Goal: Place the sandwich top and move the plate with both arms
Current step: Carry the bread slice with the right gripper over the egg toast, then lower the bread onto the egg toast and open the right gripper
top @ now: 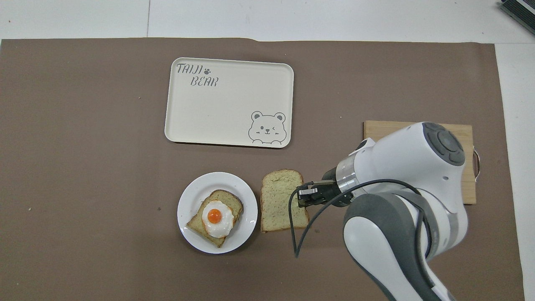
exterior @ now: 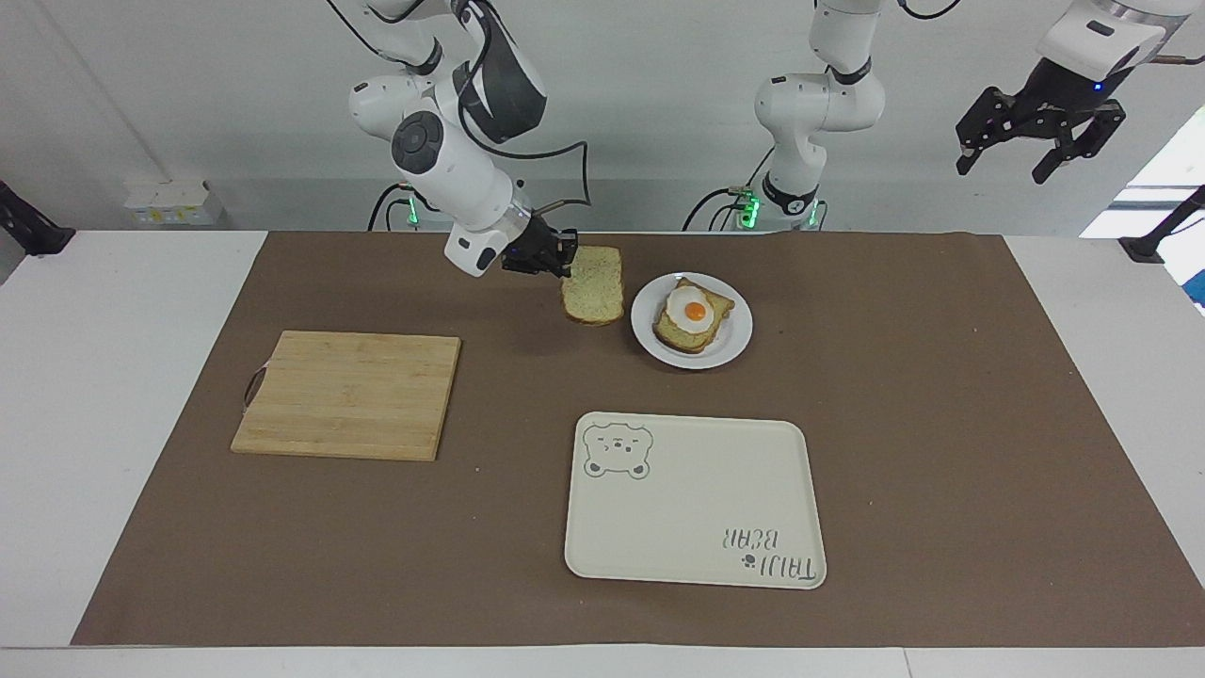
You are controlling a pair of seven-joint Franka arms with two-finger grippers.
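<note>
My right gripper [exterior: 557, 257] is shut on one edge of the sandwich top [exterior: 594, 284], a plain tan bread slice. It holds the slice roughly flat, well above the brown mat, right beside the plate [exterior: 735, 331]. In the overhead view the gripper [top: 301, 197] and the slice [top: 277, 205] sit next to the plate's rim [top: 191, 195], toward the right arm's end of the table. The small white plate carries a toast with a fried egg [exterior: 694, 314] [top: 215, 218]. My left gripper [exterior: 1002, 169] waits high up, off the left arm's end of the table, open and empty.
A cream bear-print tray [exterior: 697, 513] [top: 229, 104] lies farther from the robots than the plate. A wooden cutting board [exterior: 348, 394] [top: 469, 184] lies toward the right arm's end. A brown mat [exterior: 941, 424] covers the table.
</note>
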